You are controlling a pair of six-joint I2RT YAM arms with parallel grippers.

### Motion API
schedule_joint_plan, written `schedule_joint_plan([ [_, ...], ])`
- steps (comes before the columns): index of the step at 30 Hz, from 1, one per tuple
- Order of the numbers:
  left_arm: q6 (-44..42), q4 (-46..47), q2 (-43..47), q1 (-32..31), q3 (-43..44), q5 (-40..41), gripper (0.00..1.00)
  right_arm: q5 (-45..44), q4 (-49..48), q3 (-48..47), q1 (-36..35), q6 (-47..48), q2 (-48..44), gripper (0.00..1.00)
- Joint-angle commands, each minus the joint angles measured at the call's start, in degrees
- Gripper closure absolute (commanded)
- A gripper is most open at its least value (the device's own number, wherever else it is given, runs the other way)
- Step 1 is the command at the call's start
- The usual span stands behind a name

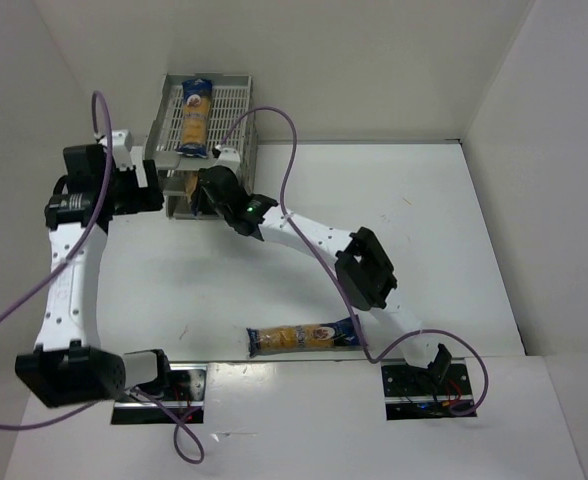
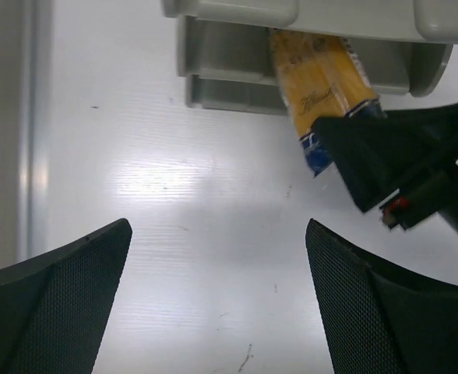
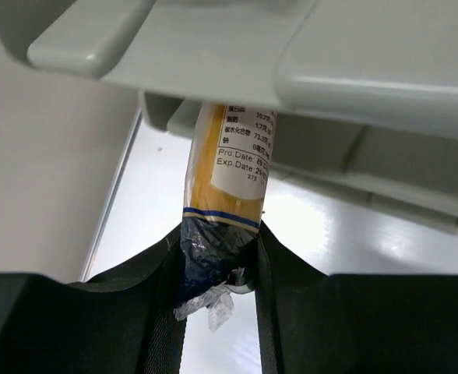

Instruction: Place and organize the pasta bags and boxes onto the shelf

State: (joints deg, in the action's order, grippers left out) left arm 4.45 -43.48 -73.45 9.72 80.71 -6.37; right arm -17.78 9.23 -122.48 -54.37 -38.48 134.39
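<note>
The grey shelf (image 1: 236, 105) stands at the back of the table. One pasta packet (image 1: 195, 115) lies on its top tier. My right gripper (image 1: 200, 193) is shut on the dark blue end of a second packet (image 3: 225, 167), whose far end is inside a lower tier of the shelf (image 3: 354, 70). This packet also shows in the left wrist view (image 2: 322, 86). A third packet (image 1: 304, 337) lies flat on the table near the front. My left gripper (image 2: 217, 257) is open and empty, just left of the shelf.
White walls enclose the table at the left, back and right. The right arm's purple cable (image 1: 289, 170) loops beside the shelf. The arm bases (image 1: 424, 385) sit at the near edge.
</note>
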Motion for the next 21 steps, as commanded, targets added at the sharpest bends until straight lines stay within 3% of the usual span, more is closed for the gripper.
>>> schedule_joint_plan([
  [1,-2.5,1.6,5.3,0.0,-5.1,7.1,0.01,-8.3,-9.5,-5.7,-0.3,1.4,0.8,1.00],
  [5,-3.9,1.6,5.4,0.0,-10.8,7.7,0.01,-11.0,-12.5,-8.9,-1.5,2.5,4.1,1.00],
  [11,-5.7,3.9,2.4,0.0,-15.9,0.8,0.01,-12.4,-13.6,-11.9,-2.6,2.5,8.4,0.92],
  [15,-5.2,9.3,-0.4,0.0,-16.5,-2.4,0.01,-13.0,-13.6,-11.9,-2.6,4.5,8.4,0.76],
  [18,-5.2,12.5,-2.9,-0.7,-15.1,-3.2,0.01,-6.3,-11.1,-10.6,-2.1,6.0,5.6,0.65],
  [19,-5.2,14.1,-3.6,-1.3,-15.1,-2.3,0.01,-2.0,-10.3,-9.2,-2.1,6.0,4.5,0.51],
  [21,-6.5,16.1,-5.4,-1.9,-15.1,-0.6,0.01,1.5,-8.8,-4.7,-1.4,6.0,0.5,0.40],
])
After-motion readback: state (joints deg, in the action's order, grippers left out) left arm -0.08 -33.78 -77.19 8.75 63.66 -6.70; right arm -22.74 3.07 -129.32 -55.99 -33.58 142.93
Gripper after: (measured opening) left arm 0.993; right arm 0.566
